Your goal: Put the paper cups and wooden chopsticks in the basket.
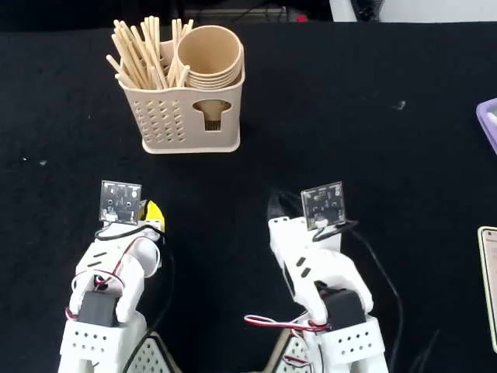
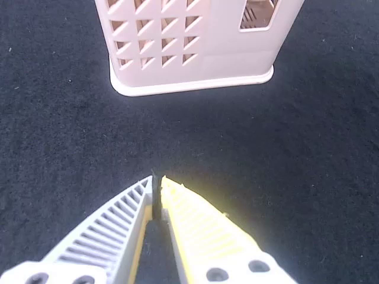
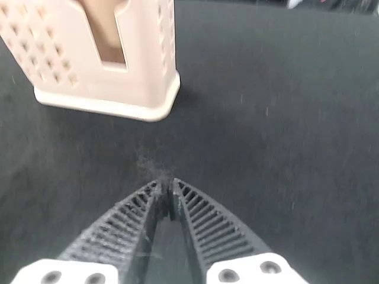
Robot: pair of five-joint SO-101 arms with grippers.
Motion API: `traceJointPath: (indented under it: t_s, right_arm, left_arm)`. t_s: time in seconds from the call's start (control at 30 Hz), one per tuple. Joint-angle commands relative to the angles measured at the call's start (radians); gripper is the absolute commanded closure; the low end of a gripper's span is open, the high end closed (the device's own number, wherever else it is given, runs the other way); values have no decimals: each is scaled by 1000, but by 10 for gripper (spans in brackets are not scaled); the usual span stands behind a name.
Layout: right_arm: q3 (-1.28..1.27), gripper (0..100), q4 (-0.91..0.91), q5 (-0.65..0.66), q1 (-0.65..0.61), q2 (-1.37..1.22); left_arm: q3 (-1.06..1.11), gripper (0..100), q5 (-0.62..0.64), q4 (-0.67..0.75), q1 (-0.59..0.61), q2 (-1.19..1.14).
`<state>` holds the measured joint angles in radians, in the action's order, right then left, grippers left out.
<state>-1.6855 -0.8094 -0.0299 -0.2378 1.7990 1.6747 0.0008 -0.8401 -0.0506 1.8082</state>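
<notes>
A table (image 1: pixel 349 116) covered in matte black cloth, faintly flecked with lint, carries everything. Toward its far edge, left of the middle, stands the basket (image 1: pixel 190 116), a cream plastic tub with rounded corners. Its walls are pierced by rows of small holes, with a keyhole-shaped cutout in front. In its left side the wooden chopsticks (image 1: pixel 144 50) lean as a loose fan of pale, slim sticks. In its right side the paper cups (image 1: pixel 210 54) sit nested in one tan stack, rims layered. No cup or stick lies out on the cloth, so the job looks done. Both arms sit at the near edge, well apart from the basket. The left gripper (image 2: pixel 157 180), one ribbed finger white and one yellow, has its fingers pressed together on nothing. The right gripper (image 3: pixel 167 186), ribbed black, is likewise closed and empty. The step in hand seems to be parking. That is best done with both arms low and back, since a nudge could tip the light basket with sticks jutting above its rim.
</notes>
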Motion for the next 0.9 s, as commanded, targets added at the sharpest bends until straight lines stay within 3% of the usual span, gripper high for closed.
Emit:
traceJointPath:
  t_s: [0.0, 0.17, 0.87]
  right_arm:
    - [-1, 987, -196, -5, -6, 54]
    - [-1, 987, -483, -2, -6, 56]
    - [-1, 987, -479, -2, -8, 59]
  left_arm:
    - [24, 970, -2, -153, 28, 12]
    - [24, 970, 3, -443, 68, 17]
    - [24, 970, 5, -433, 81, 12]
